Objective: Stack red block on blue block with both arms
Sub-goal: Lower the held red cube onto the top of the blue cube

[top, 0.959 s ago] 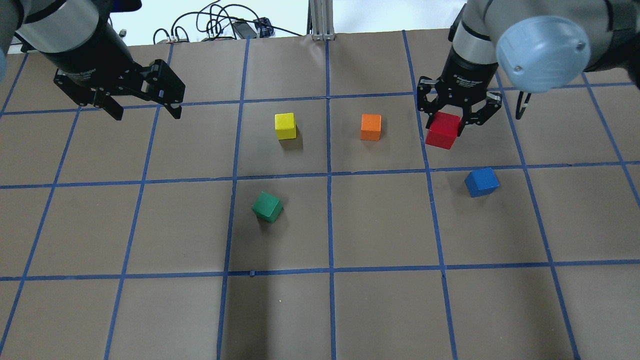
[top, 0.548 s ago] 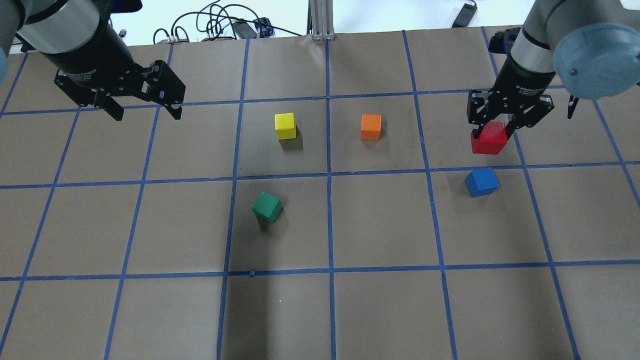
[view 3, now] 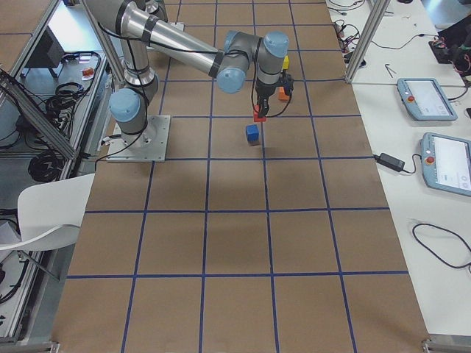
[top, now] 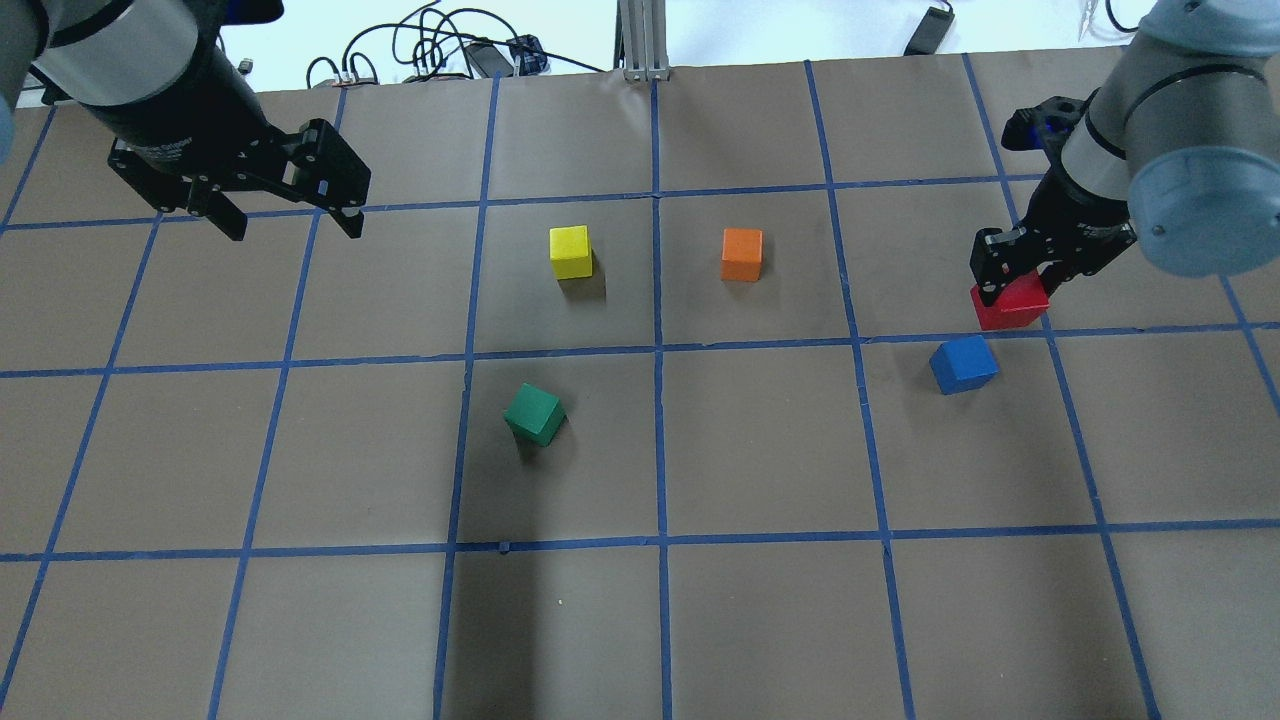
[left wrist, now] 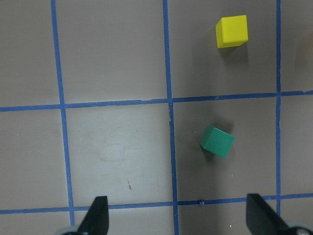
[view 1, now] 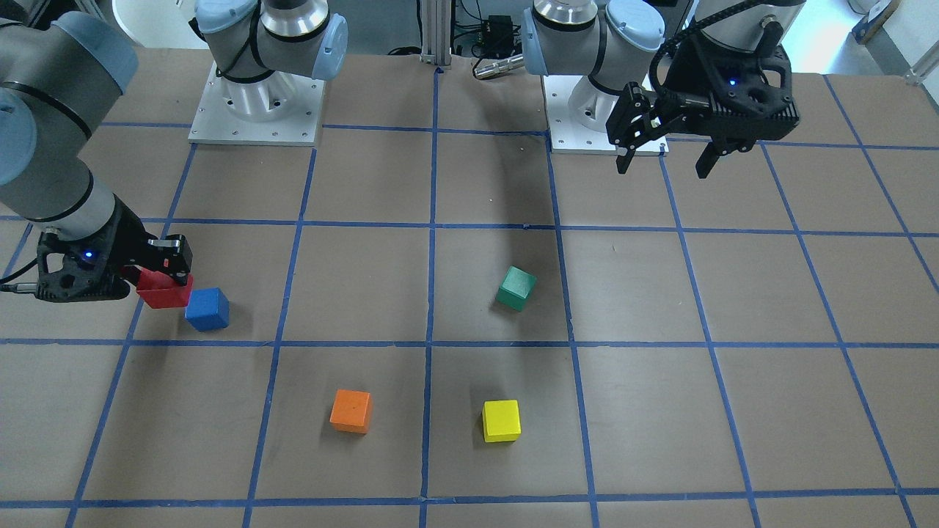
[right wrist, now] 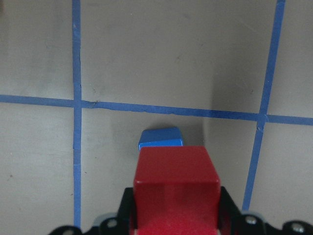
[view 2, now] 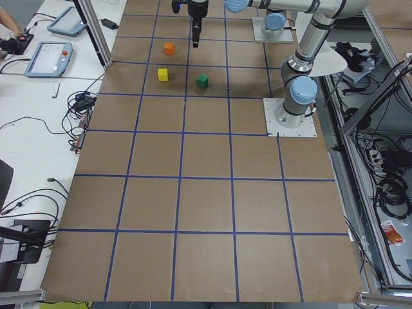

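Right gripper (top: 1014, 290) pinching the red block (top: 1010, 306), close to the blue block (top: 963, 364).
The red block sits clamped between the right gripper's two fingers, lifted off the brown, blue-taped table (top: 760, 620), just off the blue block on the side away from the robot and not over it. The blue block rests alone on the table. The left gripper (top: 295, 226) hangs with its fingers spread wide and nothing between them, well apart from the yellow cube (top: 570, 251), orange cube (top: 741, 254) and green cube (top: 534, 414).
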`<state>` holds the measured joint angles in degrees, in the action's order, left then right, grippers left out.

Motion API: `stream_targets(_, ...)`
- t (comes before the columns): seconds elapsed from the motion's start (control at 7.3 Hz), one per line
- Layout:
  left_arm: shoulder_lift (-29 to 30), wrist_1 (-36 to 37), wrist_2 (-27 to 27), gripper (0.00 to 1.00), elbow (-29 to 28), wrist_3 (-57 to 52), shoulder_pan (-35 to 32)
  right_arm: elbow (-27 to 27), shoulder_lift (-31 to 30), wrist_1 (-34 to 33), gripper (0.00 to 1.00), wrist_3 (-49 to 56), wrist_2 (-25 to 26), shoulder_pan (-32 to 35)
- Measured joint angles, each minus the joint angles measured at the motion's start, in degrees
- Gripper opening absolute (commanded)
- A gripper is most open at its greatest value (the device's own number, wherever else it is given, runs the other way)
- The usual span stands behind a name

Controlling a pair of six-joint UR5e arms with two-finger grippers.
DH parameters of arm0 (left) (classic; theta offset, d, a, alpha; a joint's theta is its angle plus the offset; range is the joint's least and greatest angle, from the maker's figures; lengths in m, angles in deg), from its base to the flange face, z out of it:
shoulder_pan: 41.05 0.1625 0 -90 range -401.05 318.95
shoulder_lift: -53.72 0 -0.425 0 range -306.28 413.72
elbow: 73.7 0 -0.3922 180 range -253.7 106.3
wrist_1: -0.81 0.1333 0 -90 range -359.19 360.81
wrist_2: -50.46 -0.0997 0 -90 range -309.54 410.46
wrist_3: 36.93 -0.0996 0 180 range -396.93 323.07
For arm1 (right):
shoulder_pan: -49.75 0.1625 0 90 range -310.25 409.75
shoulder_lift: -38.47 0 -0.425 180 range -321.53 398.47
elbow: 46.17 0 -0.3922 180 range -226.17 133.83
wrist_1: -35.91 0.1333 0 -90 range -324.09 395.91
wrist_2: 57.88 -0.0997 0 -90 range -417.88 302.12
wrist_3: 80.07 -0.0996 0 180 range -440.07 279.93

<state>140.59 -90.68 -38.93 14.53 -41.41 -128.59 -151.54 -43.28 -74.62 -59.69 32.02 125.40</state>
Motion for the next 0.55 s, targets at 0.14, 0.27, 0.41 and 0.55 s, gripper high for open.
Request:
stream_targets(0.14, -0.01, 0.0, 0.0, 1.0, 0.03, 0.0, 0.0, -1.68, -0.11, -2.03, 0.0, 2.59, -0.04, -0.03)
stream_targets(0.27, -0.05, 0.0, 0.0, 1.0, 0.09, 0.0, 0.0, -3.28, -0.13, -3.8, 0.0, 3.88, -0.1, -0.05)
stream_targets(0.41, -0.08, 0.0, 0.0, 1.0, 0.09, 0.0, 0.0, -4.68, -0.14, -5.58, 0.0, 4.28, -0.14, -0.06)
stream_targets(0.55, -0.13, 0.0, -0.02, 1.0, 0.2, -0.02, 0.0, -5.86, -0.05, -7.23, 0.0, 4.35, -0.27, -0.06)
